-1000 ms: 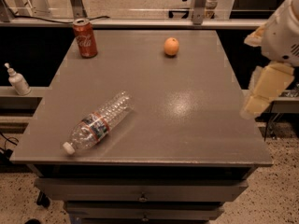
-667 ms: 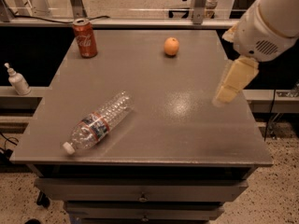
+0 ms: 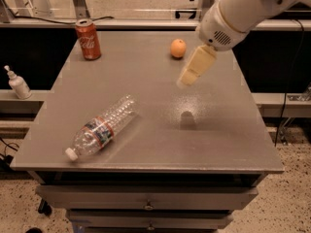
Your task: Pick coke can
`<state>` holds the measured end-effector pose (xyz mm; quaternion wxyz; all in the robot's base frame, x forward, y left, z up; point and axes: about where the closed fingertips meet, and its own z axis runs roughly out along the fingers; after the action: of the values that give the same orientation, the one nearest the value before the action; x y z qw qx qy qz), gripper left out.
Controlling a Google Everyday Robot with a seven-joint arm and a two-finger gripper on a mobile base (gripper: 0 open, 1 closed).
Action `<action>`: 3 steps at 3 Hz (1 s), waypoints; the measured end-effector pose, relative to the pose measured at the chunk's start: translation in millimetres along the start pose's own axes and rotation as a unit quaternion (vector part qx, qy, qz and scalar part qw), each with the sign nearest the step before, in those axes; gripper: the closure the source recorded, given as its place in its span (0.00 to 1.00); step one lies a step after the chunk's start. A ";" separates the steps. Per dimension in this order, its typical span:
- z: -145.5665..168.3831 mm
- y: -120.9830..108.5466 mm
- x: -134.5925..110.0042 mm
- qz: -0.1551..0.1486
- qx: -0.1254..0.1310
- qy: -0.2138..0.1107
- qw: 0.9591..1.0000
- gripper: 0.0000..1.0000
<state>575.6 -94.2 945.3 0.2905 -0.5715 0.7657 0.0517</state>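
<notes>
While coke can (image 3: 88,39) stands upright far-left, gripper (image 3: 187,79) hovers above table (image 3: 218,144), grip state unclear.

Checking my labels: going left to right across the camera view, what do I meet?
Pump bottle → coke can → orange. Left out, as they overlap these sideways: the water bottle, lying near the front, and the gripper, hovering over the table beside the orange.
</notes>
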 end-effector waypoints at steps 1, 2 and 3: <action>32.7 -11.4 -37.4 0.011 -0.010 -0.038 0.999 0.00; 53.2 -9.3 -65.7 0.019 -0.023 -0.063 0.998 0.00; 54.4 -9.1 -67.1 0.020 -0.024 -0.064 0.997 0.00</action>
<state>616.7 -18.3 936.5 0.3240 -0.5587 0.7551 0.1123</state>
